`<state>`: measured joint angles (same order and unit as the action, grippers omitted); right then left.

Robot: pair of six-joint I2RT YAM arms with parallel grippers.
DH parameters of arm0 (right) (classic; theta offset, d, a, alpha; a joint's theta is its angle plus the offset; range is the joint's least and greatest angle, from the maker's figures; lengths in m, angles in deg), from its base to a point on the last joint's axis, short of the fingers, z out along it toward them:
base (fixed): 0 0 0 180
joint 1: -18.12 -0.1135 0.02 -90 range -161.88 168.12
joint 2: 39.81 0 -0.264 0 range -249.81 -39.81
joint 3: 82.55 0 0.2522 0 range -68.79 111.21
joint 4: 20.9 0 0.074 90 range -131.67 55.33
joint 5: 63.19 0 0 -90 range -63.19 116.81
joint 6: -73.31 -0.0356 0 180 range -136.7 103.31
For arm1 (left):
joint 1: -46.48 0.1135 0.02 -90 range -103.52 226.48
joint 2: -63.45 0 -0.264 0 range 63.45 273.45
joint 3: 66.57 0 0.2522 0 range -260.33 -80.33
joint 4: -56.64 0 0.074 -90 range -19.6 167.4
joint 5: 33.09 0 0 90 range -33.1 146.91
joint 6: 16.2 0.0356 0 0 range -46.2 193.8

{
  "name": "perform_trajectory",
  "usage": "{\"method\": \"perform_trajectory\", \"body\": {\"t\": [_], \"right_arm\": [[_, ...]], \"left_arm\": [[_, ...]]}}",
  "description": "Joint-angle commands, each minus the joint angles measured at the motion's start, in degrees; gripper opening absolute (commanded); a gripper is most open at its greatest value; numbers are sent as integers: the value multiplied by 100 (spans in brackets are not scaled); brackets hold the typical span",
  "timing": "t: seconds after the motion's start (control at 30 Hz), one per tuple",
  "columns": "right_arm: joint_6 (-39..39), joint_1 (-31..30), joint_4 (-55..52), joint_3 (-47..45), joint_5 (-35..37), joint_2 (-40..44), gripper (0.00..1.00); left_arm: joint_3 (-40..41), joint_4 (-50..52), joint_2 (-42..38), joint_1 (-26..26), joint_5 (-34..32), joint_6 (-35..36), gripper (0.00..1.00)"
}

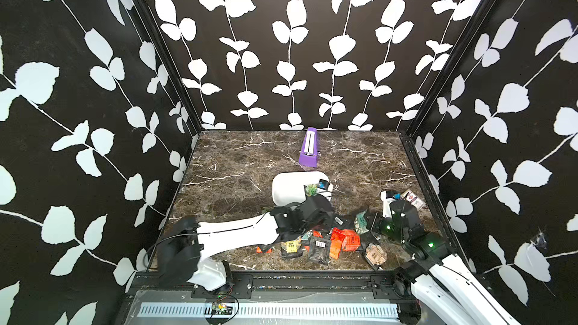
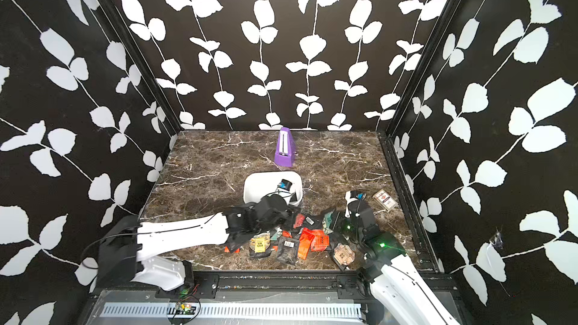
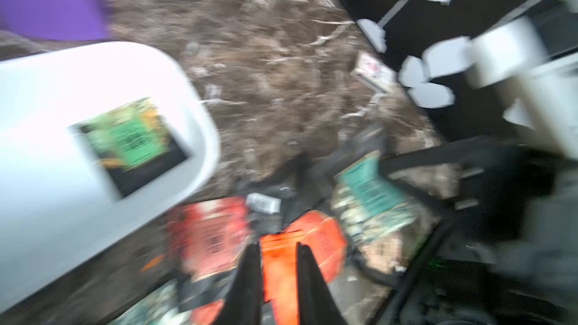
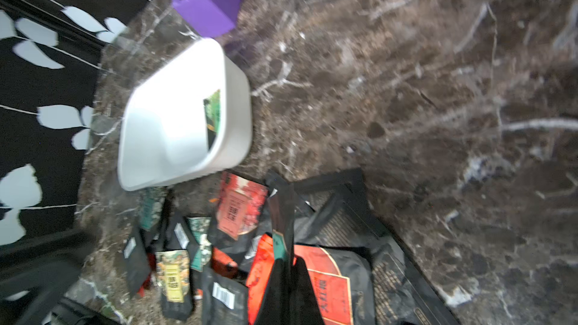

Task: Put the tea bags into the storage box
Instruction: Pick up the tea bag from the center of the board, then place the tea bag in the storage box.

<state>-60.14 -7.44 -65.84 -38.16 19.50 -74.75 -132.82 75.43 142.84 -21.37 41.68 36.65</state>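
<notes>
Background: black walls point(image 1: 93, 95) with white leaf print, brown marble tabletop point(image 1: 237, 164). A purple wedge point(image 1: 308, 148) sits at the back and a printed card pack point(image 1: 413, 199) by the right wall.
Box: storage box point(image 1: 287, 187) sits mid-tabletop, upright and open. One green tea bag point(image 3: 128, 139) lies flat inside, near a wall.
Pile: most other tea bags point(image 1: 319, 245) lie in an overlapping heap on the tabletop, just in front of the box toward the front edge, with black, orange-red and yellow faces mixed.
Left: left gripper point(image 3: 277, 246) is above the heap over an orange tea bag point(image 3: 322, 239). Jaws are slightly parted with nothing seen pinched; the wrist view is blurred.
Right: right gripper point(image 4: 289, 264) is clamped on the edge of a teal-faced tea bag point(image 3: 369, 189), which is held up above the right end of the heap.
Progress: judged early, one bag in and most still out.
Handling: probably very light, thin, limp foil with slick faces. Flat ones are hard to get under, and overlapping neighbours may drag along.
Hold: best at a raised corner or crimped seam, pinched across the thickness, not on the flat face.
</notes>
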Motion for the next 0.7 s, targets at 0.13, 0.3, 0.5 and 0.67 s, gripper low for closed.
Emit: {"method": "perform_trajectory", "body": {"t": [0.13, 0.3, 0.5, 0.67], "right_arm": [[98, -201, 780, 1287, -407, -1280, 0], [105, -862, 1351, 2190, 2, -2808, 0], [-100, -1416, 2082, 3313, 308, -4822, 0], [-297, -1587, 2271, 4297, 311, -6280, 0]], "left_arm": [[1240, 520, -1364, 650, -898, -157, 50], [1761, 814, -2091, 897, -1204, -378, 70], [2023, 930, -2229, 1137, -1075, -610, 89], [2447, 575, -2376, 1428, -562, -837, 86]]}}
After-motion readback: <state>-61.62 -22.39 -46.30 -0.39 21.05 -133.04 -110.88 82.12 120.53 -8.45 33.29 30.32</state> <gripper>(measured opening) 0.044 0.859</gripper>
